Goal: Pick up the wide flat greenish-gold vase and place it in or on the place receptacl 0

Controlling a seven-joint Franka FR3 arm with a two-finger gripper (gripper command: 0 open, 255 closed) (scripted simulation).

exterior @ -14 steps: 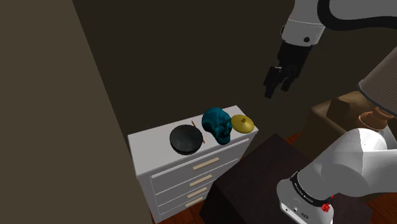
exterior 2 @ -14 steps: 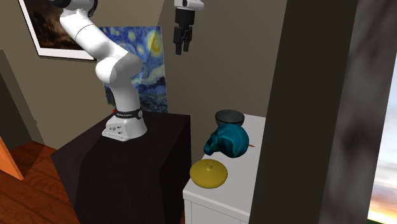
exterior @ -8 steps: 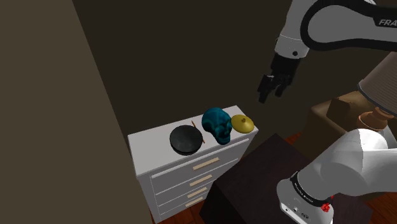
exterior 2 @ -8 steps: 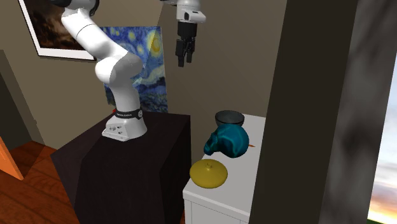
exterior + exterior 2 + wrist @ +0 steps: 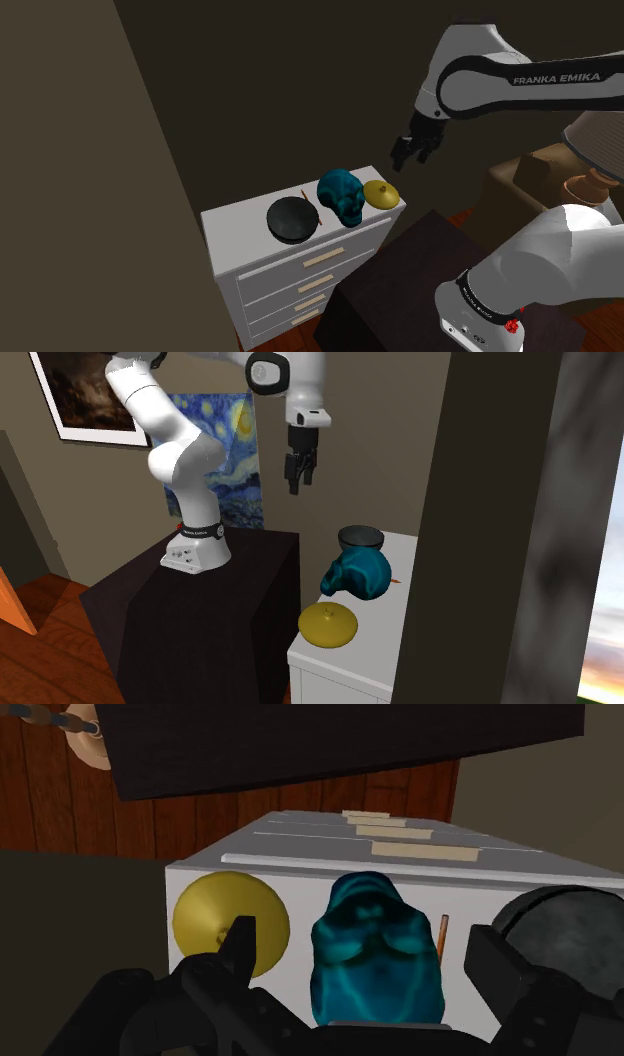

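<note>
Claw (image 5: 405,152) (spread apart) hangs high; teal skull (image 5: 341,197) stands beside vase (image 5: 381,194), perhaps touching.

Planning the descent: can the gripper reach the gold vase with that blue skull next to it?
Probably yes. The open gripper hangs above the vase with nothing between them; the skull stands close beside it, so one finger has little room.

Vase (image 5: 381,194) smooth, matt gold; skull (image 5: 341,197) glossy teal; floor (image 5: 40,632) wooden planks.
</note>
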